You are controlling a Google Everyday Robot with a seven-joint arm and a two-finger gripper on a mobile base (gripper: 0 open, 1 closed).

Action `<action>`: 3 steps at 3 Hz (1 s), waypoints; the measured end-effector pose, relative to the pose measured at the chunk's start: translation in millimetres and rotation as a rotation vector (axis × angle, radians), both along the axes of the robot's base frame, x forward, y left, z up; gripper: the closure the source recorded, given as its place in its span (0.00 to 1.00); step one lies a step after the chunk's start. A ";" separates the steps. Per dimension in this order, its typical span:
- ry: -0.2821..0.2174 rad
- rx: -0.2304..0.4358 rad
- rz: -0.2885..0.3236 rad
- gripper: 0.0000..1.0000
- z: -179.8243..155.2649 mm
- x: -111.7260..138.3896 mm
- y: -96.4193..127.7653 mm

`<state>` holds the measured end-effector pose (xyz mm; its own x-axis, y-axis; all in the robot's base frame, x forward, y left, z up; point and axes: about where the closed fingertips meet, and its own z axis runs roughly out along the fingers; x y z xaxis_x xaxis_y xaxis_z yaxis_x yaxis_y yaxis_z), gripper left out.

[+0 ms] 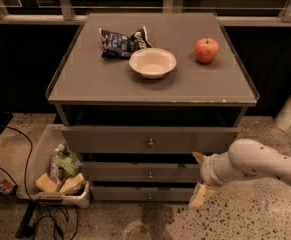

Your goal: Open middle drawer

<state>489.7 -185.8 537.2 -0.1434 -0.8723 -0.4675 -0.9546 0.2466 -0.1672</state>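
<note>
Table (85,84): matte grey-brown flat top with three stacked wooden fronts below. Middle drawer (120,172) is shut, between the tall top front (105,140) and the slim bottom front (120,193). It's a low wide panel with a small round brass knob (150,174) at centre. Tool (200,177) is at the drawer's right end, well right of the knob. It's released, tan fingers spread one above the other.

Risks:
- Knob is small and smooth, so pads may slip off on the pull.
- Finger spread reaches the neighbouring fronts, so it could catch the wrong drawer.
- A hard yank could shake the bowl (152,62) and roll the round apple (206,50).
</note>
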 end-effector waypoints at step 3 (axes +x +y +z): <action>-0.016 0.139 0.009 0.00 -73.9 14.6 -8.4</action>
